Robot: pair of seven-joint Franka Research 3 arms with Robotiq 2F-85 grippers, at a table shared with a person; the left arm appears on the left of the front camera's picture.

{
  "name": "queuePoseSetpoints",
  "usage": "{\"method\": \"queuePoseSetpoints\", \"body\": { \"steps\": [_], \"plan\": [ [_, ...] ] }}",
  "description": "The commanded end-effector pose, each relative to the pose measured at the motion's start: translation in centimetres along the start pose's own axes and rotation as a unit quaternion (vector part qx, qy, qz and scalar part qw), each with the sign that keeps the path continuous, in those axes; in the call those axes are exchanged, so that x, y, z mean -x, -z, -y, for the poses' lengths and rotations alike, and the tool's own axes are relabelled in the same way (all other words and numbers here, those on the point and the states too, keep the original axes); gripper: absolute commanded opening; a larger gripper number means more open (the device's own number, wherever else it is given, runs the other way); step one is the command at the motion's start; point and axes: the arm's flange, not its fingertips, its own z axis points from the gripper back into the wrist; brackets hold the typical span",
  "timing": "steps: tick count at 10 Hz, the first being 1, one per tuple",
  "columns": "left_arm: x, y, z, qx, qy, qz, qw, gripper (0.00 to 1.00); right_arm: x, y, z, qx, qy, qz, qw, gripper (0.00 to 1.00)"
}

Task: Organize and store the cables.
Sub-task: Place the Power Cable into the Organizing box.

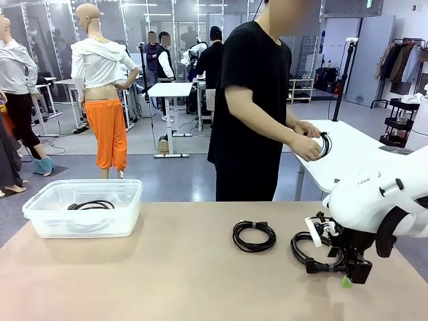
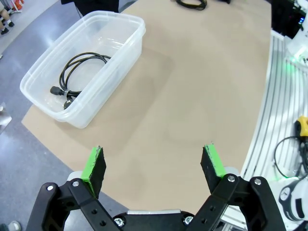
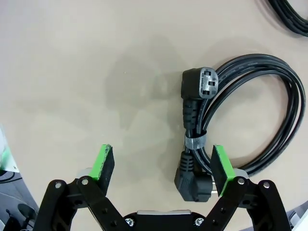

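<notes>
Two coiled black cables lie on the tan table (image 1: 167, 267): one in the middle (image 1: 254, 235), one farther right (image 1: 309, 249) under my right gripper (image 1: 351, 273). In the right wrist view that coil (image 3: 269, 110) is tied with a grey band (image 3: 195, 142), and its two plugs lie between the open fingers, close to the right pad (image 3: 222, 163). My right gripper (image 3: 162, 163) holds nothing. My left gripper (image 2: 154, 166) hangs open over bare table. Another cable (image 2: 77, 77) lies in the clear bin (image 2: 122, 53). The person across the table holds a coiled cable (image 1: 325, 144) in both hands.
The clear plastic bin (image 1: 127, 221) stands at the table's far left. A white table (image 1: 354, 160) is behind the person at the right. The middle coil's edge (image 3: 288, 17) shows at the top right of the right wrist view.
</notes>
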Motion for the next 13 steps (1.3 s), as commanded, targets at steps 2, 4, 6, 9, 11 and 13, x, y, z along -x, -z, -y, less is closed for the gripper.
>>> {"method": "queuePoseSetpoints", "body": {
  "steps": [2, 4, 6, 9, 11, 13],
  "plan": [
    [-0.1, -0.1, 0.0, 0.001, 0.002, 0.012, 1.0, 1.0, 0.0, 1.3, 2.0, -0.005, 0.005, -0.004, 1.0, 1.0],
    [-0.1, -0.1, 0.0, 0.001, 0.002, 0.012, 1.0, 1.0, 0.1, 1.4, 2.7, -0.017, 0.005, 0.008, 1.0, 0.54],
    [-0.1, -0.1, 0.0, 0.001, 0.002, 0.012, 1.0, 1.0, 0.2, 1.7, 3.3, -0.027, -0.001, -0.001, 1.0, 0.0],
    [-0.1, -0.1, 0.0, 0.001, 0.002, 0.012, 1.0, 1.0, 0.7, 1.8, 4.2, -0.026, 0.003, -0.019, 0.999, 0.14],
    [-0.1, -0.1, 0.0, 0.001, 0.002, 0.012, 1.0, 1.0, 0.8, 1.8, 4.4, -0.027, 0.003, -0.014, 1.0, 0.0],
    [-0.1, -0.1, 0.0, 0.001, 0.002, 0.012, 1.0, 1.0, 0.2, 0.3, 4.3, -0.014, 0.001, -0.008, 1.0, 0.0]
  ]
}}
